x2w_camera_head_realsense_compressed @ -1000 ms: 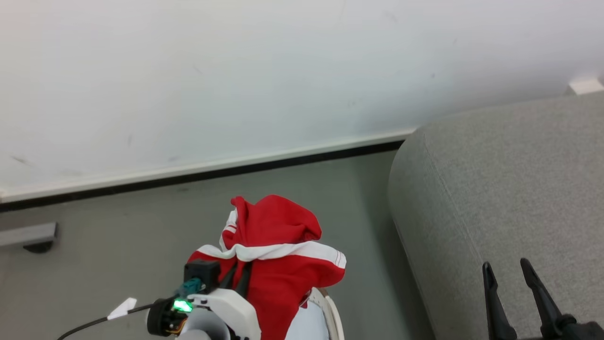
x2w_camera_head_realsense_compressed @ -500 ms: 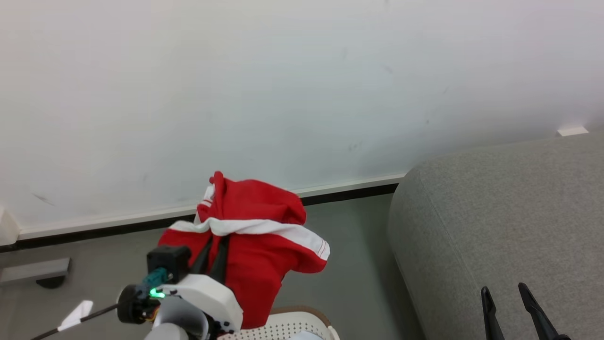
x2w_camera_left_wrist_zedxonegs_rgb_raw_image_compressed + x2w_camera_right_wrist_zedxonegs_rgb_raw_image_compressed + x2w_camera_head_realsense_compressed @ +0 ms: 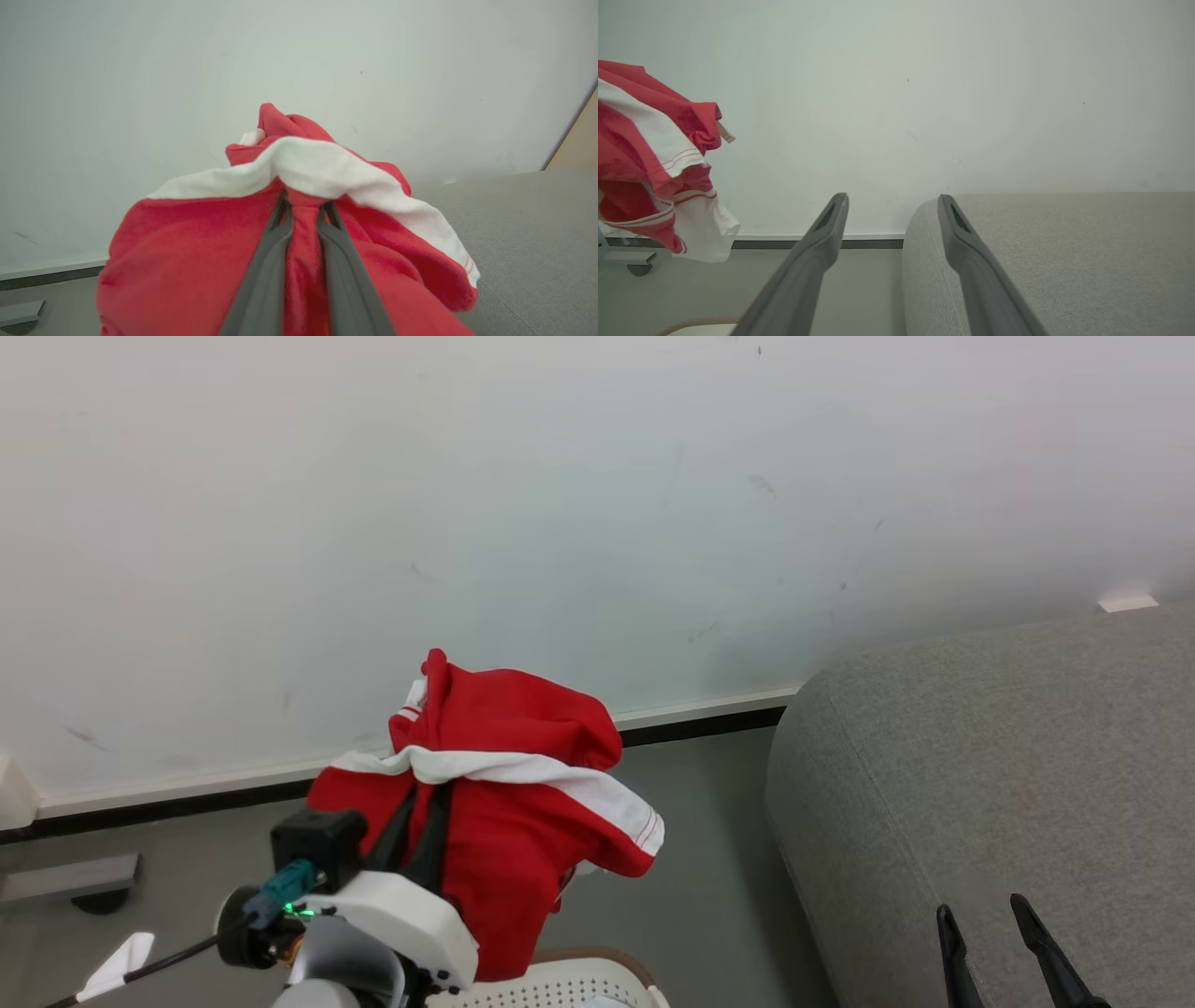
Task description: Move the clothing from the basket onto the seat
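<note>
Grey floor [image 3: 709, 859] meets white wall [image 3: 560, 504] beside seat [image 3: 1008, 756]

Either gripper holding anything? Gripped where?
Left gripper pinches the clothing at a bunched red fold just under its white band; right gripper open, empty.

On my left wrist I see a glossy white shell [image 3: 401, 919], a boxy black camera block [image 3: 317, 840], a teal connector [image 3: 288, 882], a green light [image 3: 295, 908] and a black cable [image 3: 173, 958] with a white tag [image 3: 112, 966]. The left gripper [image 3: 303, 207] and right gripper [image 3: 892, 200] have long, tapering dark grey fingers [image 3: 817, 252].
</note>
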{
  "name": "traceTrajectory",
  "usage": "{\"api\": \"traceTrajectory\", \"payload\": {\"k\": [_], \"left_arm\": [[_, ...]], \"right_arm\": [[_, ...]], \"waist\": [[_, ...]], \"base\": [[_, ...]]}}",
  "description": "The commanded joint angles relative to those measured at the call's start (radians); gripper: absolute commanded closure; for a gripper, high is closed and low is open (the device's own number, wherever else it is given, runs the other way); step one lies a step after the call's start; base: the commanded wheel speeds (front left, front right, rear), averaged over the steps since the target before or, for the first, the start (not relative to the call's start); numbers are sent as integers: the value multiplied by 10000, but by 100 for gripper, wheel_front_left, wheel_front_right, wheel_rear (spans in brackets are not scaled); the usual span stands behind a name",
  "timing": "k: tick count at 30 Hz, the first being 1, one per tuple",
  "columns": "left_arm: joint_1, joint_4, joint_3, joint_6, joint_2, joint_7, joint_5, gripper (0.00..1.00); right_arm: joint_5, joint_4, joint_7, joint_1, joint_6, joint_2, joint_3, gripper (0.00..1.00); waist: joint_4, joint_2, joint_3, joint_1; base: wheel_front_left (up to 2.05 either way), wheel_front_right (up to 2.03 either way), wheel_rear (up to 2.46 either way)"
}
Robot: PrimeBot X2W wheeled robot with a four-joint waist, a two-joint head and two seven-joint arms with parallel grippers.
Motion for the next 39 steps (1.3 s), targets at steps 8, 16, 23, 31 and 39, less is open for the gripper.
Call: {"api": "traceTrajectory", "payload": {"k": [8,16,23,31,39], "left_arm": [[175,-349,-107,58,151,168,-138,100],[96,-429,-323,-14,83,208,-170,100],[-59,-426,-649,-127,10,284,-67,100],[-269,-391,-1087,-324,-143,376,30,100],[-449,-482,-1575,-492,-329,452,119,100]], "right_arm": [[-53,-351,8,-584,-21,-718,856,0],[961,-376,9,-2080,-21,-2667,3327,0],[2362,-357,481,-4433,-21,-4145,6419,0],[3458,199,828,-7034,-21,-4441,9404,0],[3957,1662,674,-9012,-21,-4037,11737,0]], "waist": [[-52,0,104,1],[-136,0,198,1],[-107,0,264,1],[99,0,309,1],[368,0,314,1]], "base": [[0,0,0],[0,0,0],[0,0,0],[0,0,0],[0,0,0]]}}
